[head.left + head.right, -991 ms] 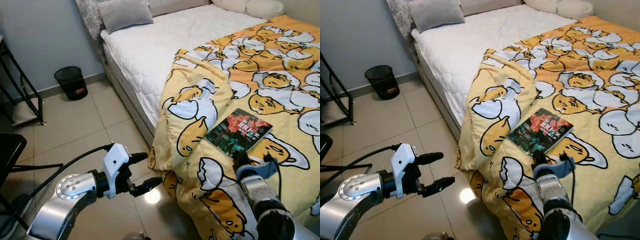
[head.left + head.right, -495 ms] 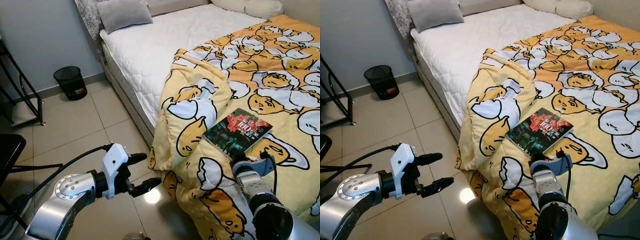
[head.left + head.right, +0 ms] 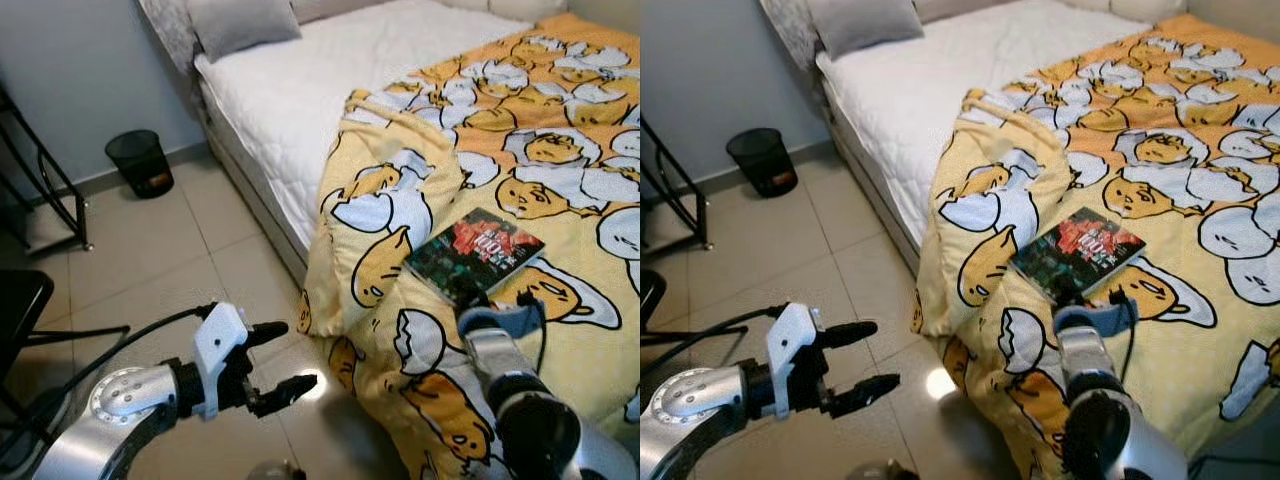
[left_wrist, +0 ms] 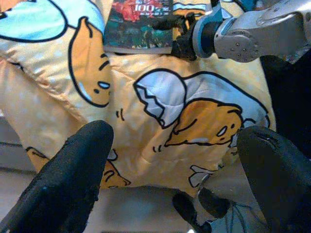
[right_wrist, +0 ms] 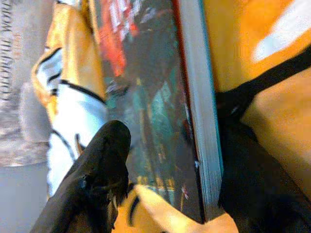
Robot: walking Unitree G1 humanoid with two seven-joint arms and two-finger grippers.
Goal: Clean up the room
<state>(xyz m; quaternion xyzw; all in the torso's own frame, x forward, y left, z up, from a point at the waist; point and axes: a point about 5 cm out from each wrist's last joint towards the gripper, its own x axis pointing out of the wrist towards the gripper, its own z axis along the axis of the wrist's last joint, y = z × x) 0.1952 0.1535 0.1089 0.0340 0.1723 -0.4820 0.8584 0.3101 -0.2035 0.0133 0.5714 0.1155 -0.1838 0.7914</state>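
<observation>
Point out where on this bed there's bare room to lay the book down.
The white mattress is bare between the grey pillow and the folded edge of the yellow blanket. The blanket right of the book is flat and free. It is crowded at the book's near corner, where the right gripper straddles its edge.

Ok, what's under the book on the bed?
The book lies on the yellow egg-print blanket, with the right gripper at its near edge. Anything beneath the blanket there is covered.
</observation>
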